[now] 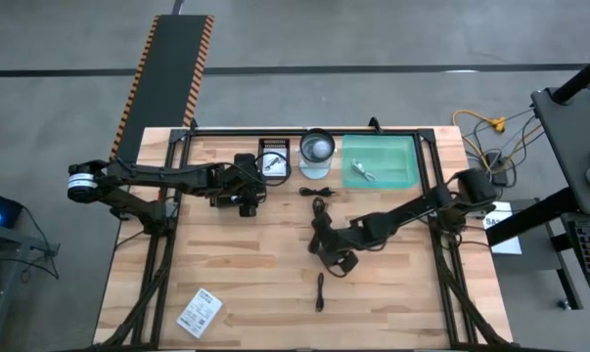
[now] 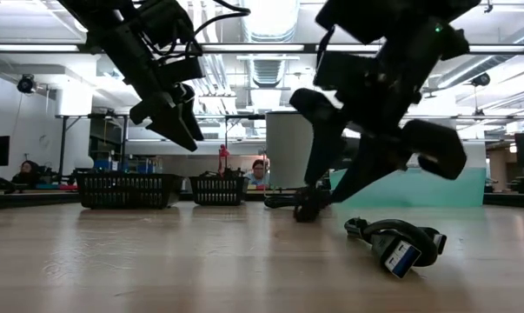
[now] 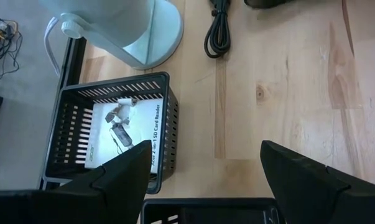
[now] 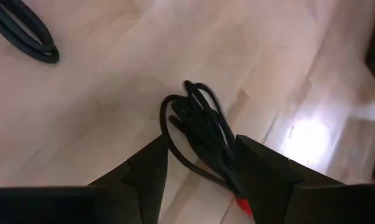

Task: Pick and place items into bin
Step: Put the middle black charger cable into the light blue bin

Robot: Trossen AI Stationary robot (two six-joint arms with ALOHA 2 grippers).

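My right gripper (image 4: 203, 168) is at the table's middle, part open around a black coiled cable (image 1: 319, 210). My left gripper (image 3: 203, 165) hovers open near the far edge, beside a black slotted basket (image 3: 112, 134). A white printed packet (image 3: 122, 134) lies inside that basket. A smaller coiled cable (image 1: 317, 192) lies before the teal bin (image 1: 378, 161). A short bundled black cable (image 1: 320, 291) and a white packet (image 1: 200, 313) rest flat near the near edge. Another cable with a blue plug (image 2: 401, 243) lies by the right gripper. My right gripper has the coiled cable's bundled strands (image 4: 206, 134) between its two fingers, coming from above at a slant. Most of the coil sticks out past the fingertips. In the low view the coil (image 2: 305, 204) sits at table height.
A pale round cup-like thing (image 1: 316, 149) stands between the basket and the teal bin. A second black basket (image 2: 127, 189) shows in the low view. A black frame rail (image 1: 304, 130) runs along the far edge. Bare wood lies on the near left (image 1: 226, 264).
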